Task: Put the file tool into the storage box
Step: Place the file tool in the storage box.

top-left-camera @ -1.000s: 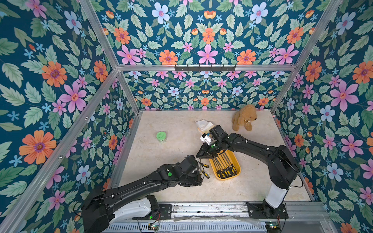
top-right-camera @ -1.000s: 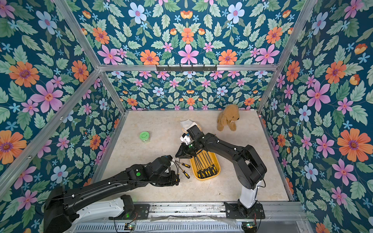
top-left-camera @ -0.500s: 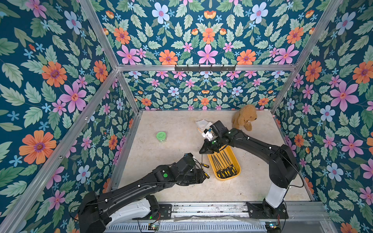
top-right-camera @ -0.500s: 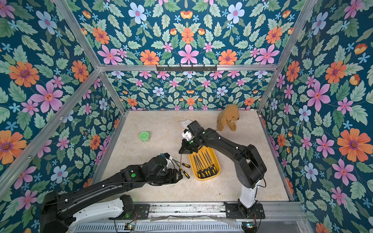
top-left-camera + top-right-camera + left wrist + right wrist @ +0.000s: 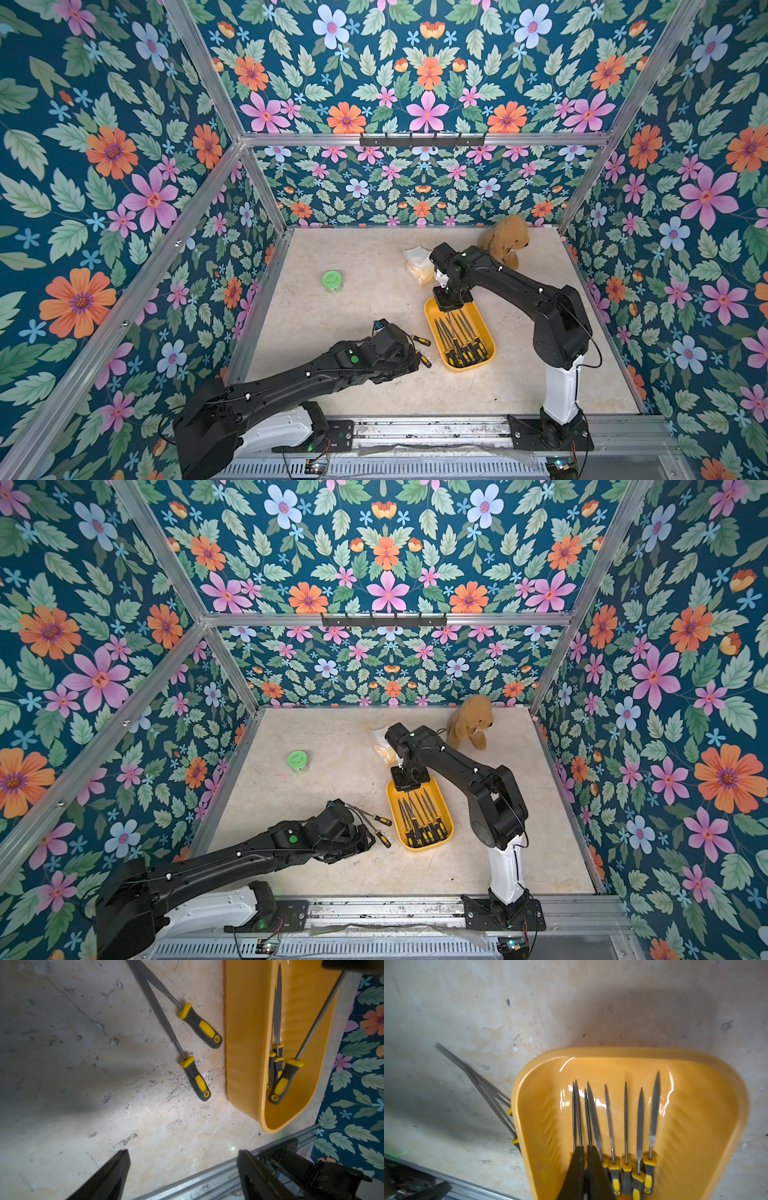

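Green-lidded, one small jar (image 5: 332,280) stands alone at the left of the pale stone counter (image 5: 478,395). Next comes the left pincer (image 5: 182,1159), released and empty, its jaws spread wide just above bare counter near the front rail. Just beside it two files lie loose on the counter: one file (image 5: 199,1024) and a second file (image 5: 196,1078), black-and-yellow handles towards the box, blades crossing in a narrow V. The left arm's wrist covers most of those blades in a top view. One crumpled tissue pack (image 5: 417,266) lies further back. The right pincer (image 5: 585,1151) is clenched on a file, hanging over the one yellow-orange box (image 5: 706,1109); its wrist hides the box's far end in both top views, and its fingers cover some handles in the right wrist view. Eight file blades show side by side inside the box, tips pointing to the back. One brown teddy bear (image 5: 505,241) sits at the back right, well apart from the box.
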Available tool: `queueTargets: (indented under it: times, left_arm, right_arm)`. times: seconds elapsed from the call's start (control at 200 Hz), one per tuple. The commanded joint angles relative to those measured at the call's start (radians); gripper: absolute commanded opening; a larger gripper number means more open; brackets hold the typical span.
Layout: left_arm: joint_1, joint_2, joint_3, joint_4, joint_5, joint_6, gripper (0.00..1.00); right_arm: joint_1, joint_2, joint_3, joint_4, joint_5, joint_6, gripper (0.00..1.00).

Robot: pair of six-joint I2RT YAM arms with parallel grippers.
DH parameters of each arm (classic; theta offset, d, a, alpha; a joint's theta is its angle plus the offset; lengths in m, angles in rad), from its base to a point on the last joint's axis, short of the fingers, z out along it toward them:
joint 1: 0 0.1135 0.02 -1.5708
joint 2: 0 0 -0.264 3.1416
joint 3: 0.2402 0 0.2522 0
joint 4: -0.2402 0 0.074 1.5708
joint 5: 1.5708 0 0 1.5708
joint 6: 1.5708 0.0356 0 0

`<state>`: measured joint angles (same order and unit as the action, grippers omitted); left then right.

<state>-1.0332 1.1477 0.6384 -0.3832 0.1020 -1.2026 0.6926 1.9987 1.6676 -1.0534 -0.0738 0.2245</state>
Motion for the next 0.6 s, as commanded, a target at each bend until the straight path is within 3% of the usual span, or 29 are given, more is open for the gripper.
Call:
queueTargets:
  times: [0.0,0.326,0.456,0.596]
  left_arm:
    - [0.001,0.038,0.01,0.066,-0.019,-0.026,0.87]
    - [0.001,0.098,-0.014,0.127,-0.028,-0.093,0.85]
    - [0.001,0.155,0.016,0.121,-0.018,-0.105,0.82]
    - [0.0,0.22,0.076,-0.015,-0.017,-0.131,0.74]
  right_arm:
    - [0.017,0.024,-0.011,-0.034,0.06,-0.035,0.0]
    - [0.025,0.053,-0.074,0.019,0.058,-0.034,0.0]
    - [0.025,0.054,-0.073,0.033,0.048,-0.028,0.24]
    - [0.008,0.032,-0.062,0.033,0.051,-0.007,0.34]
